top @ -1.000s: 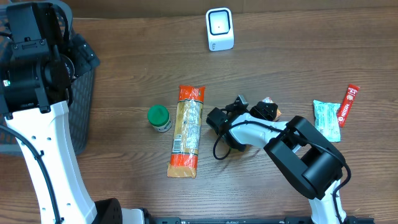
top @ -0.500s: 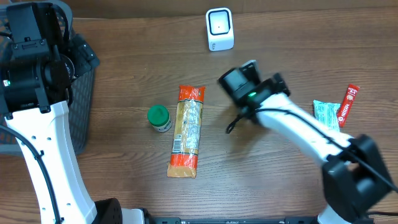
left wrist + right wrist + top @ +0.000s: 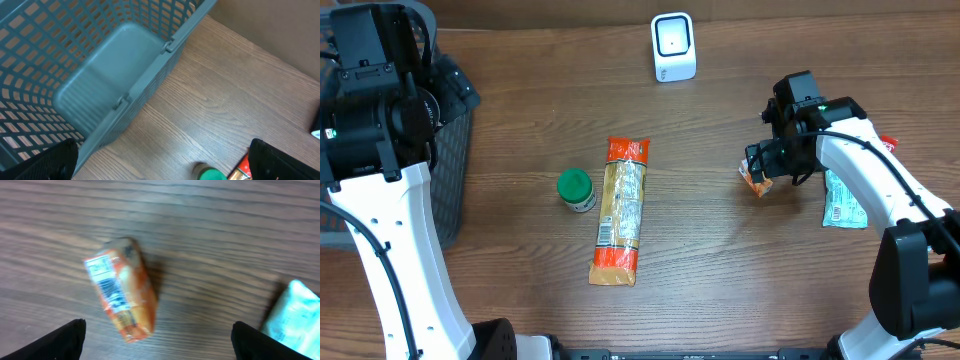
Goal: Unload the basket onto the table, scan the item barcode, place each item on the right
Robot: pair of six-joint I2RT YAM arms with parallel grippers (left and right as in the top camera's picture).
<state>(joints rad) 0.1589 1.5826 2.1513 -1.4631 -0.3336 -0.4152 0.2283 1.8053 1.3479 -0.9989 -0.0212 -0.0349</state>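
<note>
We find the right tool [image 3: 157, 330], on the nearer arm, spread wide and empty; the orange packet [image 3: 122, 297] lies flat on the worktop [image 3: 225, 240] beneath it, between its fingers [image 3: 60, 340], long axis crossing the line joining them.

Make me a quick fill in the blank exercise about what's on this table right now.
The scanner has a casing that is ____ in colour. The bottle beside the long packet has a ____ cap. The small orange packet lies below the right gripper, whose jaws are ____. Missing words: white, green, open.
</note>
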